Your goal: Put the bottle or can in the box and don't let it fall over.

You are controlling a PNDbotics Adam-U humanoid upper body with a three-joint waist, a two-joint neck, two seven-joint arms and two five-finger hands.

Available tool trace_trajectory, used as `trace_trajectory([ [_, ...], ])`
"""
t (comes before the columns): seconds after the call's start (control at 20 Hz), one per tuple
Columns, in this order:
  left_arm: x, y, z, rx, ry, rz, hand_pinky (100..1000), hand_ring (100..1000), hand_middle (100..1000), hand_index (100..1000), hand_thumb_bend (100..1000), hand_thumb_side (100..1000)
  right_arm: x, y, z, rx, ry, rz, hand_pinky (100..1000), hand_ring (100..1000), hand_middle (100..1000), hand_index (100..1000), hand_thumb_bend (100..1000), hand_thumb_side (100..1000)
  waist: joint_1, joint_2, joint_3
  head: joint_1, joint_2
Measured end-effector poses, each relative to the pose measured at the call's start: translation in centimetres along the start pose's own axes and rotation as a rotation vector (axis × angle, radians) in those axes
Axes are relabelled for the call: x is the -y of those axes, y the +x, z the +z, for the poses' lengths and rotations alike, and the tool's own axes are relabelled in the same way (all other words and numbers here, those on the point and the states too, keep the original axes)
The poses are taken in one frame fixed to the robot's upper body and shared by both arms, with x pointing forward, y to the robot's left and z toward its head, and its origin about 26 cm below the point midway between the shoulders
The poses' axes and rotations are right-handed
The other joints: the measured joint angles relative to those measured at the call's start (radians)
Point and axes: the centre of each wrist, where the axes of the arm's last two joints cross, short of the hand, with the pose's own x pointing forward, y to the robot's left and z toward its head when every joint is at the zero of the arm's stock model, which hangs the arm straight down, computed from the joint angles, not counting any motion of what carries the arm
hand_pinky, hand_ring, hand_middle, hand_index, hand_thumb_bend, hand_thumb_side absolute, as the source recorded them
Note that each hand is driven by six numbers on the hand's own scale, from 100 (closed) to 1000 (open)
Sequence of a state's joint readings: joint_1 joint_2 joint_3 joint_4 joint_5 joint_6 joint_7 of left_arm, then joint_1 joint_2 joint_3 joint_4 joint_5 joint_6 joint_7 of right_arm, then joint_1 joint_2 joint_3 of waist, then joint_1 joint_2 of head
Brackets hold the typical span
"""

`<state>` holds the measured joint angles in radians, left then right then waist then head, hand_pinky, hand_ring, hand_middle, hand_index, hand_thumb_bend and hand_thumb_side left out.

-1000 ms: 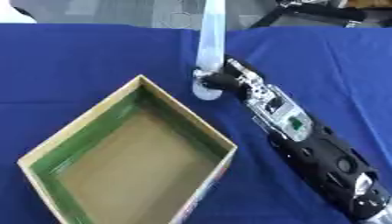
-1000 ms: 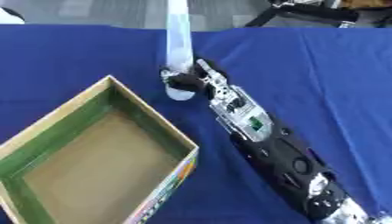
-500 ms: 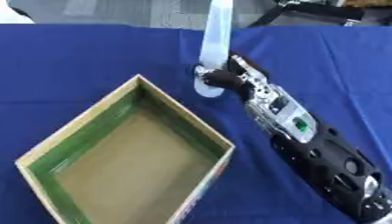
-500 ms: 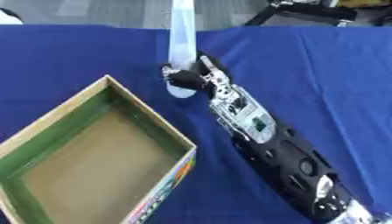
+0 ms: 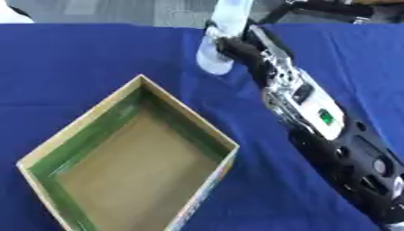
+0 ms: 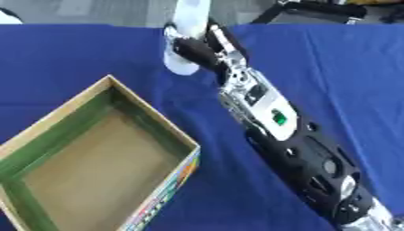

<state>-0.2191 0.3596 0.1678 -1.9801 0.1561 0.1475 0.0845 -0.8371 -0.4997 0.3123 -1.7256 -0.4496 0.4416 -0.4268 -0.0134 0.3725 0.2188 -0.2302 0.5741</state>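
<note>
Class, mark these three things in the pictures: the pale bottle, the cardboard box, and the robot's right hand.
pale bottle (image 5: pixel 214 61), left eye view, on its lower body.
cardboard box (image 5: pixel 188 116), left eye view, on its right wall.
right hand (image 6: pixel 193 48), right eye view, on the dark fingers curled round the bottle.

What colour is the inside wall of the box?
Green walls over a plain brown floor; the box shows it best in the left eye view.

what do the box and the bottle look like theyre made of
The box looks like cardboard: matte tan floor and rims, green inner walls, printed colours outside. The bottle, with the right hand curled round it, looks like pale, slightly translucent plastic, though the material is not certain.
</note>
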Motion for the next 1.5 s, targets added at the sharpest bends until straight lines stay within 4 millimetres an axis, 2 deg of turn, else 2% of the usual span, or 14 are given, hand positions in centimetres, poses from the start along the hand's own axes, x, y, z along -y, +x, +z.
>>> trace_trajectory([
  [0.15, -0.1, -0.1, 0.2, -0.009, 0.006, -0.003, 1000, 1000, 1000, 927, 464, 135, -0.2, 1.8, 0.9, 0.059, 0.038, -0.021, 1000, 1000, 1000, 550, 100, 470, 0.002, -0.012, -0.007, 0.005, 0.009],
  [0.5, -0.5, -0.5, 0.6, -0.063, 0.033, -0.013, 1000, 1000, 1000, 928, 468, 142, -1.3, 5.0, 3.5, 0.145, 0.167, -0.065, 1000, 1000, 1000, 552, 100, 470, 0.001, -0.033, -0.021, 0.019, 0.024],
  [0.9, -0.8, -0.7, 1.0, -0.109, 0.054, -0.029, 1000, 1000, 1000, 929, 466, 144, -3.2, 4.5, 4.2, 0.156, 0.276, -0.092, 1000, 1000, 1000, 551, 100, 470, 0.000, -0.047, -0.029, 0.032, 0.040],
  [1.5, -0.8, -0.5, 0.7, -0.108, 0.049, -0.028, 1000, 1000, 1000, 929, 459, 143, -5.5, 3.8, 4.9, 0.210, 0.361, -0.084, 1000, 1000, 1000, 547, 100, 470, 0.007, -0.051, -0.035, 0.034, 0.039],
])
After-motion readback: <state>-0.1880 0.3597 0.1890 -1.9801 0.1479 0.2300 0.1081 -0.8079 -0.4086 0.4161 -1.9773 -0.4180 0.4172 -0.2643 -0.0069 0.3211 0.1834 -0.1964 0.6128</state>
